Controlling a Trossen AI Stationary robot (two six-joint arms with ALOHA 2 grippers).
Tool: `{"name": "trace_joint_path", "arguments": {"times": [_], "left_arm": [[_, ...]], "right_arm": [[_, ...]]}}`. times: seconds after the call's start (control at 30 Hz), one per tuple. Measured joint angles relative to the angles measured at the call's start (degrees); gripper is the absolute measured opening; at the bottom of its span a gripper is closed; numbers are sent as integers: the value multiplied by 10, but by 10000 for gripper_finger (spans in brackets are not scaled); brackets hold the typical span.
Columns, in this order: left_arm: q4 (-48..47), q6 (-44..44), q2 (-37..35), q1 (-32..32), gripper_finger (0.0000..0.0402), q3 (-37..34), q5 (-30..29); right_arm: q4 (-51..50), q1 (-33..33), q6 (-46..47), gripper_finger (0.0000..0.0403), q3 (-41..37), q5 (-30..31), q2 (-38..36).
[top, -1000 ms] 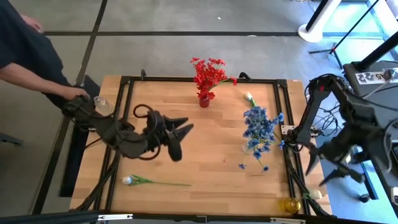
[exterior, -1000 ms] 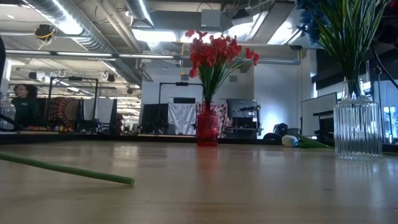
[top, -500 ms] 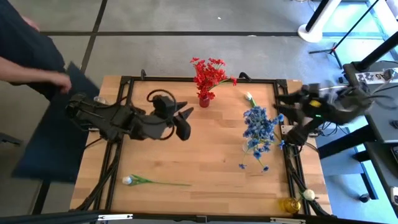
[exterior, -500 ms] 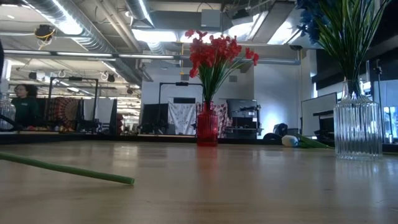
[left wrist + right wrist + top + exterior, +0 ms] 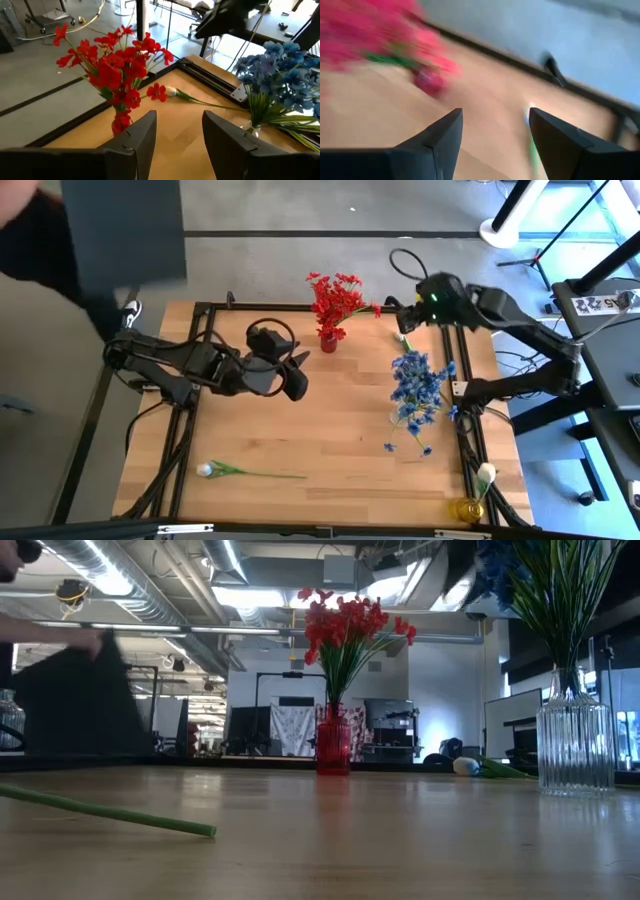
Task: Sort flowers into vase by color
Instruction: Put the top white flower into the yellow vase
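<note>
No writing on anything here is legible to me. The small red glass vase [image 5: 328,340] stands at the far middle of the light wooden table [image 5: 340,435] and holds the bunch of red-blossomed sprigs [image 5: 337,297] upright; the ribbed clear glass vase [image 5: 574,748] stands toward the right side and holds the blue-blossomed sprigs [image 5: 416,385], green stems packed inside it, a few blue blossoms spilling low over the wood. Two white-blossomed sprigs lie loose — one [image 5: 401,337] flat at the far edge between the two vases, the other [image 5: 245,472] near the front left, its long green stem [image 5: 108,812] stretched along the boards. My left gripper [image 5: 297,378] hangs above the table's left-centre, aimed at the red bunch, fingers [image 5: 138,138] spread apart around nothing. My right gripper [image 5: 402,317] hovers over the far edge just beside the loose white sprig, its fingers [image 5: 445,140] also spread wide and empty. A person in dark clothes [image 5: 60,250] stands beyond the far left corner.
</note>
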Motion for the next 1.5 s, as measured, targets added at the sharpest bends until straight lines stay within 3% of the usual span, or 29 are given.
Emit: {"name": "trace_joint_path", "arguments": {"times": [0.2, 0.4, 0.7, 1.13, 1.3, 1.5], "left_arm": [[-4, -16, 0, -7, 155, 0, 0], [-12, -31, 0, -6, 155, 0, 0], [-13, -45, -1, -1, 155, 0, -7], [-12, -31, -1, 21, 155, 0, 0], [-12, -31, -1, 6, 155, 0, 2], [-12, -23, -1, -26, 155, 0, 2]], "right_arm": [[-76, -168, -113, 230, -33, -88, 81], [-46, -248, -167, 230, -123, -176, 140], [76, -249, -137, 230, -244, -199, 198], [168, -252, -121, 226, -263, -155, 312], [166, -254, -126, 183, -259, -181, 341], [175, -253, -138, 86, -259, -185, 348]]}}
